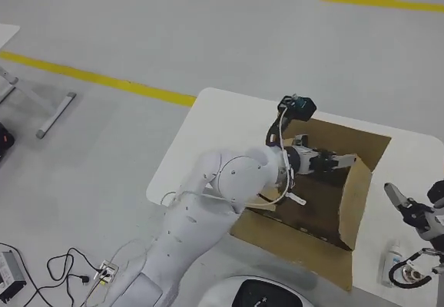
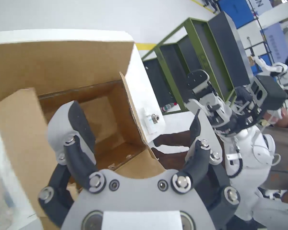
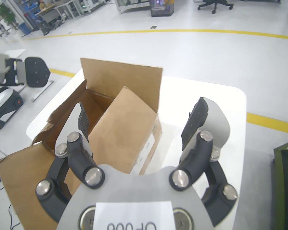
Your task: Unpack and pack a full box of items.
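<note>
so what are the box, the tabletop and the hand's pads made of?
Box: brown corrugated cardboard, matte, with ragged flap edges. Tabletop: smooth white with a faint sheen, probably laminate or painted board. Pads on the right hand: black and textured, likely rubber; their backing plates look like bare metal.

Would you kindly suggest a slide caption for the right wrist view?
Open right gripper hovers over the white table, facing an open cardboard box.
</note>
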You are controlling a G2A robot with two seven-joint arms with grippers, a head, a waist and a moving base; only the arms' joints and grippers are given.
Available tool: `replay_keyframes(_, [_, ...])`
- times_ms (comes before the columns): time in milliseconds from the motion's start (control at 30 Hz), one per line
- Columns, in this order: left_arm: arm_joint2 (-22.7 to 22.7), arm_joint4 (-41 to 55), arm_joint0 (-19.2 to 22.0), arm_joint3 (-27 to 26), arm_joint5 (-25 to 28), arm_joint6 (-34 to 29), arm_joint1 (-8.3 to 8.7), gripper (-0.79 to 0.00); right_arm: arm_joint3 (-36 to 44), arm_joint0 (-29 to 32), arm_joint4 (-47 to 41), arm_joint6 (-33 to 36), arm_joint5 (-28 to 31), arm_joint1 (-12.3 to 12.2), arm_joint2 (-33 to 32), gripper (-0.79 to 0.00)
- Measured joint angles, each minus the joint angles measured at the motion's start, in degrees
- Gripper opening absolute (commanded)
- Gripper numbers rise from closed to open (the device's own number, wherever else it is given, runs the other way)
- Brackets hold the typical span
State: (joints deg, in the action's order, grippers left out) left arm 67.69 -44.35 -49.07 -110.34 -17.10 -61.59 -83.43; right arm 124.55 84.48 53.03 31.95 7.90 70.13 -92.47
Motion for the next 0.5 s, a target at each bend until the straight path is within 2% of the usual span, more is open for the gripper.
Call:
replay_keyframes(167, [2.95,-3.84,-2.80,-1.29,-1.93,0.66,0.75,0.000,0.51,-1.24,1.73,1.51,0.24,-0.07,3.14,0.000])
replay_keyframes(267, [3.54,-5.98,-4.25,-1.39,-2.91,0.81,1.07,0.000,0.61,-1.75,6.83,0.60,2.32,-0.27,3.31,0.000])
replay_keyframes(433, [4.43,-0.97,-5.93,-1.40,-3.70,0.21,1.12,0.000,0.54,-1.68,5.37,0.44,2.03,-0.27,3.18,0.000])
replay_keyframes(500, [4.79,3.73,-6.28,-1.41,-3.26,-0.02,0.93,0.000,-0.37,-1.35,6.37,-1.73,1.97,-0.30,2.61,0.000])
